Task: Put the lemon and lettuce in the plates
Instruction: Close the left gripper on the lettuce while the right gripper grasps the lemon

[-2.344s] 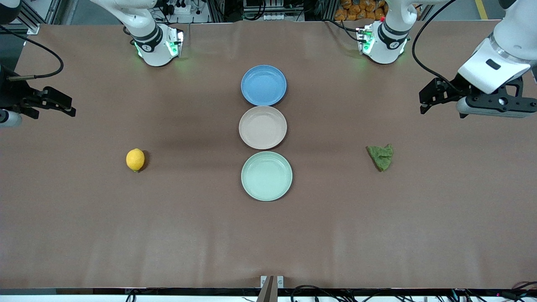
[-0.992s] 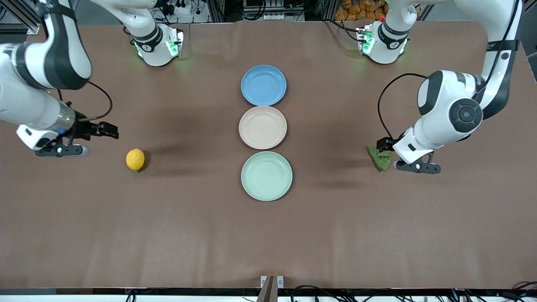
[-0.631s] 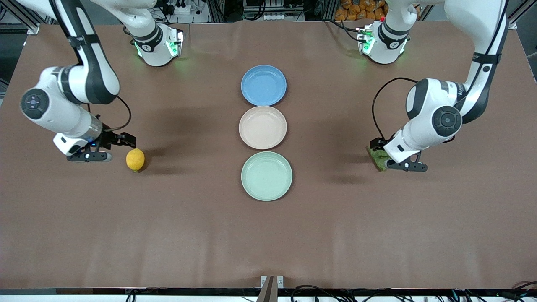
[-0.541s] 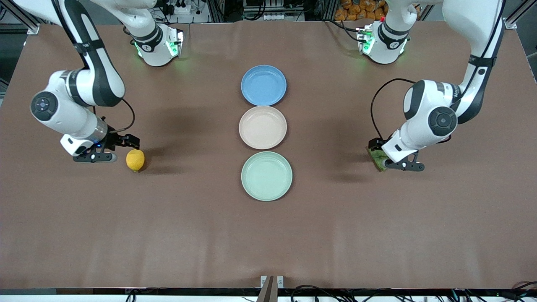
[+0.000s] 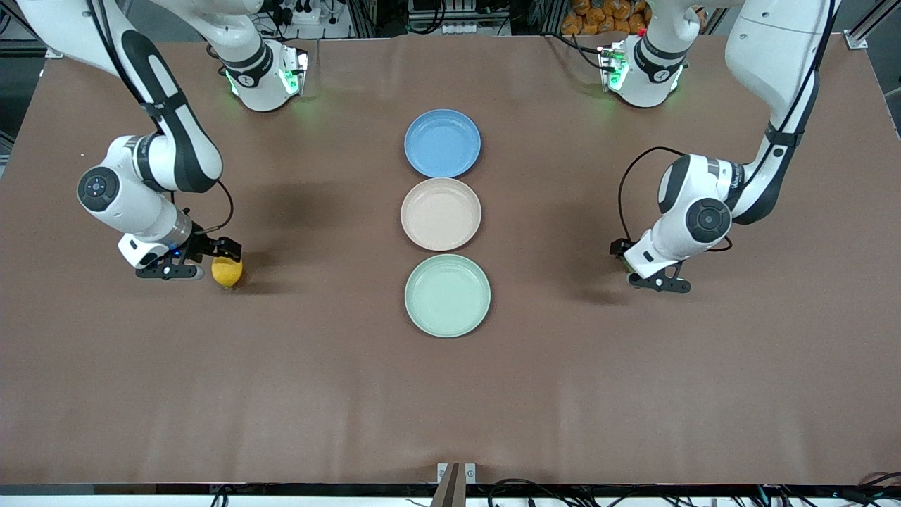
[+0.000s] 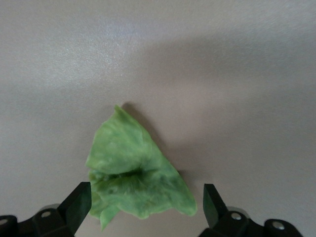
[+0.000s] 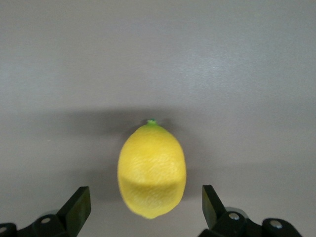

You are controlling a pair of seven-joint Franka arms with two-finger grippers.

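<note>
The lemon [image 5: 228, 274] lies on the table toward the right arm's end. My right gripper [image 5: 217, 259] is open and low over it. In the right wrist view the lemon [image 7: 152, 170] sits between the spread fingers [image 7: 79, 207], untouched. The lettuce [image 6: 133, 173] lies flat on the table toward the left arm's end. My left gripper [image 6: 146, 212] is open and straddles its wide edge without touching. In the front view the left gripper [image 5: 628, 265] hides nearly all of the leaf. The beige-pink plate [image 5: 440, 213] and the mint green plate [image 5: 447, 295] sit empty in the table's middle.
A blue plate [image 5: 442, 143] stands empty beside the beige-pink plate, farther from the front camera. The three plates form one line. Bare brown table lies between each gripper and the plates.
Both arms have swung in from the table's ends and come down. The right gripper now sits over the lemon and the left gripper over the lettuce. Lemon and lettuce have not moved.
</note>
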